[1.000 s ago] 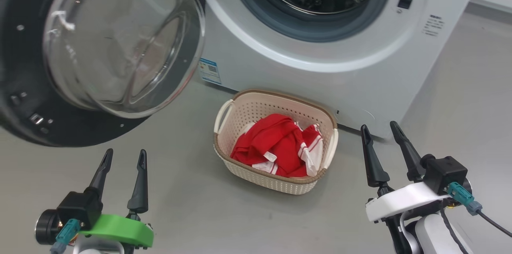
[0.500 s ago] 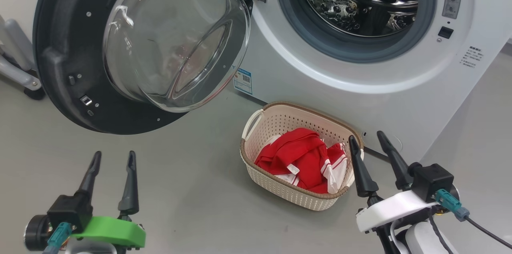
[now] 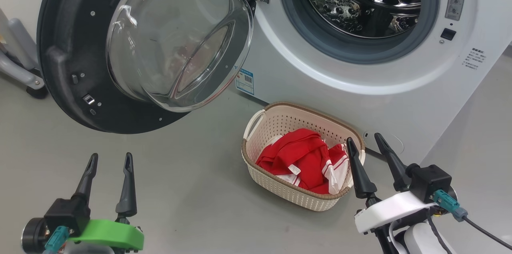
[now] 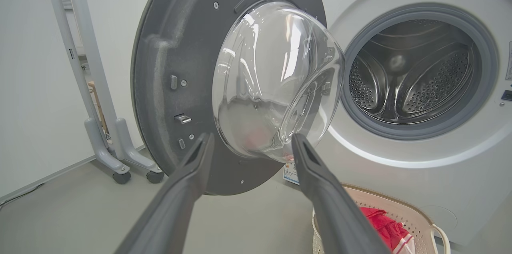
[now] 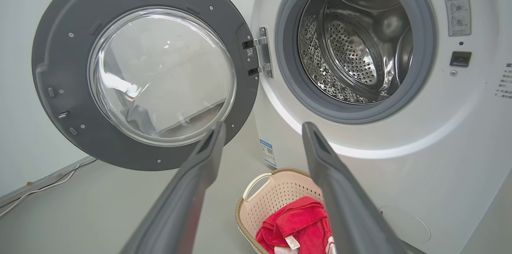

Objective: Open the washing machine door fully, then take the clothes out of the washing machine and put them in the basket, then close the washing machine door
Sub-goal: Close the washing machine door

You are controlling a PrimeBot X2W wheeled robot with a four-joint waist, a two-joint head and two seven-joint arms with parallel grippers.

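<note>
The white washing machine fills the top right, its steel drum bare inside. Its washing machine door hangs swung wide to the left, glass bowl bulging toward me. On the floor before the machine sits the cream basket holding the red clothes. My left gripper is open at the lower left, below the door and apart from it. My right gripper is open at the lower right, its fingertips beside the basket's right rim. Both wrist views face the door and the drum.
A pale wheeled stand stands by the white wall left of the door. Grey floor spreads between my grippers and the basket. A thin cable runs along the wall's foot.
The head camera has tilted up and shifted, so the door, drum and basket sit differently in view. Both grippers stay open and hold nothing.
</note>
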